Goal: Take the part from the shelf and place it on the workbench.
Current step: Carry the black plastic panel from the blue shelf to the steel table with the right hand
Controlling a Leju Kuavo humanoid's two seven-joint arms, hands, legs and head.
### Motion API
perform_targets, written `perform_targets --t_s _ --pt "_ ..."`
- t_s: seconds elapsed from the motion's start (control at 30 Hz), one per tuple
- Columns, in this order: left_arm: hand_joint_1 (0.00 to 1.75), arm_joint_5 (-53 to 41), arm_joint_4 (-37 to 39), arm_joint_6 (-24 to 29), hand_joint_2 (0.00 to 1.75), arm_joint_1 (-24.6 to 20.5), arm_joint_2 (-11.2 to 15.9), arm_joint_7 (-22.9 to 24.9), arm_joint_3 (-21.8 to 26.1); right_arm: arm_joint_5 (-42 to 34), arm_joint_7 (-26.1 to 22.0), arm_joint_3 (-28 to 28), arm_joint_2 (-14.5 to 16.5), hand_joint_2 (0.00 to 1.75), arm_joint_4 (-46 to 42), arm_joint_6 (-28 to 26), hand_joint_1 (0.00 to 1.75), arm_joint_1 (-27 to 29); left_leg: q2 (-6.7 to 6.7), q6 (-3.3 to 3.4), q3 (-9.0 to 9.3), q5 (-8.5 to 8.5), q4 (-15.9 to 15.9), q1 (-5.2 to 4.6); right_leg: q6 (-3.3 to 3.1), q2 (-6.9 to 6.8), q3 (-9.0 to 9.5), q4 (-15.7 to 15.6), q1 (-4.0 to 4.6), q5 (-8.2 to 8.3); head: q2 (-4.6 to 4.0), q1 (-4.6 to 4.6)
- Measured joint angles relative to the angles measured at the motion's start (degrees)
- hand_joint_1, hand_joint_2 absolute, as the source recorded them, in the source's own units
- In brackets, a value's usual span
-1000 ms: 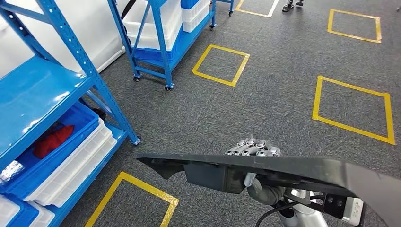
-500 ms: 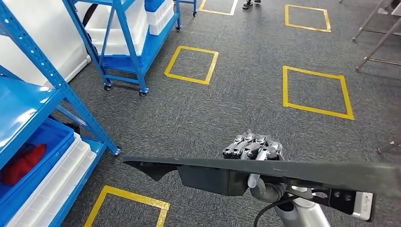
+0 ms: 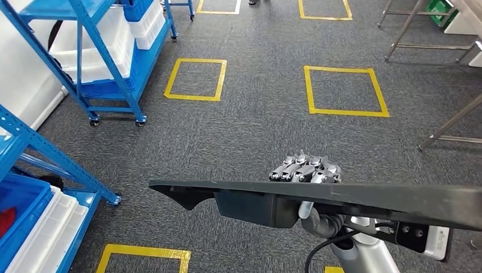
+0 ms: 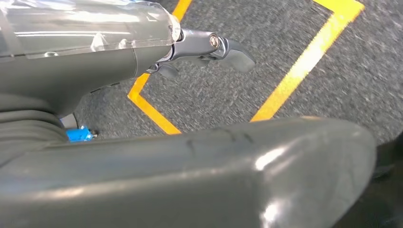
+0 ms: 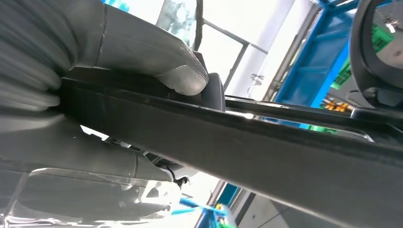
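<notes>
A long, flat dark grey part (image 3: 352,199) with a boxy block under its middle stretches across the bottom of the head view, level above the carpet. My right hand (image 3: 307,170) grips it from below, fingers behind its far side and thumb on the near side. In the right wrist view the thumb (image 5: 161,61) presses on the part's dark edge (image 5: 237,137). My left hand (image 4: 119,57) hangs over the carpet holding nothing, its thumb and a dark finger (image 4: 230,50) apart.
A blue wheeled rack (image 3: 96,51) with white bins stands at the back left. A nearer blue shelf (image 3: 40,151) with a blue bin (image 3: 17,207) and white trays (image 3: 54,230) sits at the left. Yellow floor squares (image 3: 196,79) mark the carpet. Metal table legs (image 3: 449,122) rise at the right.
The whole picture has shifted left, so the camera has turned right: the near shelf slides off to the left and table legs come in at the right. The part stays in my right hand.
</notes>
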Motion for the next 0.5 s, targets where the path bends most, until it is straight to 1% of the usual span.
perform_targets --t_s 0.03,0.07,0.1,0.13,0.17,0.2,0.23,0.27,0.3,0.33,0.37,0.4,0.43,0.47,0.5 --pt "0.00 -0.02 0.00 -0.15 0.00 0.15 -0.02 0.03 -0.01 -0.09 -0.04 -0.01 -0.02 1.75 0.21 0.02 1.75 0.08 -0.24 -0.07 -1.44 -0.62 2.72 0.02 -0.02 0.80 -0.01 0.06 0.05 0.01 0.00 0.00" --pt "0.00 -0.04 0.00 -0.36 0.00 0.26 -0.03 -0.09 -0.02 -0.22 -0.14 -0.01 -0.03 1.75 0.41 0.05 1.75 0.19 -0.34 -0.08 -2.02 -0.12 3.45 0.03 -0.01 1.61 -0.01 0.15 0.08 0.01 0.00 0.00" --pt "0.00 -0.06 -0.01 -0.66 0.00 0.32 -0.05 -0.27 -0.03 -0.37 -0.29 -0.02 -0.05 1.75 0.57 0.10 1.75 0.33 -0.47 -0.03 -1.61 1.41 2.01 0.06 0.03 2.42 0.00 0.29 0.08 -0.02 0.00 0.00" --pt "0.00 -0.06 -0.01 -1.02 0.00 0.32 -0.06 -0.51 -0.05 -0.52 -0.52 -0.02 -0.09 1.75 0.68 0.16 1.75 0.44 -0.91 0.07 -0.31 3.66 -1.30 0.13 0.12 3.19 0.01 0.48 0.06 -0.08 0.00 0.00" --pt "0.00 -0.06 -0.01 -1.29 0.00 0.29 -0.06 -0.71 -0.09 -0.68 -0.77 -0.03 -0.12 1.75 0.73 0.21 1.75 0.50 -2.12 0.22 1.29 5.57 -5.16 0.25 0.28 3.90 -0.06 0.70 0.04 -0.16 0.00 0.00" --pt "0.00 -0.04 -0.01 -1.51 0.00 0.26 -0.08 -0.81 -0.17 -0.88 -0.99 -0.04 -0.15 1.75 0.75 0.22 1.75 0.52 -3.29 0.37 2.75 6.89 -8.59 0.36 0.51 4.61 -0.23 0.99 0.06 -0.24 0.00 0.00" --pt "0.00 -0.02 -0.01 -1.63 0.00 0.22 -0.10 -0.84 -0.28 -1.14 -1.14 -0.07 -0.16 1.75 0.75 0.21 1.75 0.51 -4.24 0.53 3.69 7.51 -10.84 0.41 0.82 5.25 -0.46 1.20 0.02 -0.23 0.00 0.00" --pt "0.00 -0.03 -0.01 -1.67 0.00 0.16 -0.13 -0.76 -0.42 -1.43 -1.15 -0.12 -0.17 1.75 0.75 0.19 1.75 0.52 -4.75 0.74 4.07 7.45 -11.75 0.40 1.16 5.87 -0.72 1.29 -0.04 -0.16 0.00 -0.01" --pt "0.00 -0.05 -0.01 -1.61 0.00 0.03 -0.16 -0.62 -0.55 -1.73 -1.04 -0.22 -0.17 1.75 0.74 0.16 1.75 0.58 -4.35 0.97 4.17 7.47 -11.99 0.32 1.54 6.49 -0.92 1.28 -0.13 -0.01 0.00 -0.01" --pt "0.00 -0.07 -0.01 -1.46 0.00 -0.15 -0.19 -0.43 -0.69 -1.99 -0.90 -0.37 -0.18 1.75 0.73 0.15 1.75 0.68 -3.79 1.34 4.20 7.63 -12.11 0.36 1.87 6.69 -1.05 1.29 -0.19 0.05 0.00 -0.01" --pt "0.00 -0.09 -0.01 -1.27 0.00 -0.33 -0.22 -0.21 -0.81 -2.20 -0.77 -0.55 -0.18 1.75 0.72 0.16 1.75 0.80 -3.19 1.76 4.30 7.81 -12.35 0.39 2.13 5.87 -1.26 1.66 -0.15 -0.22 0.00 0.00" --pt "0.00 -0.08 -0.01 -1.05 0.00 -0.47 -0.24 -0.02 -0.92 -2.36 -0.67 -0.71 -0.18 1.75 0.70 0.18 1.75 0.89 -2.55 2.18 4.39 8.00 -12.62 0.40 2.35 4.43 -1.88 2.94 -0.09 -1.12 0.00 0.01" --pt "0.00 -0.07 -0.01 -0.85 0.00 -0.47 -0.26 0.17 -1.02 -2.44 -0.59 -0.81 -0.18 1.75 0.70 0.22 1.75 0.98 -1.89 2.53 4.45 8.13 -12.86 0.39 2.51 2.71 -2.98 5.33 -0.05 -2.61 0.00 0.01" --pt "0.00 -0.04 -0.01 -0.68 0.00 -0.38 -0.28 0.32 -1.08 -2.49 -0.46 -0.85 -0.17 1.75 0.70 0.27 1.75 1.06 -1.21 2.73 4.47 8.14 -12.91 0.24 2.66 1.16 -4.59 8.71 -0.09 -4.48 0.00 0.01" --pt "0.00 -0.02 -0.01 -0.54 0.00 -0.25 -0.30 0.43 -1.11 -2.49 -0.30 -0.82 -0.15 1.75 0.75 0.32 1.75 1.12 -0.50 2.85 4.42 8.11 -12.89 0.13 2.82 0.49 -6.42 12.51 -0.21 -6.25 0.00 0.00"
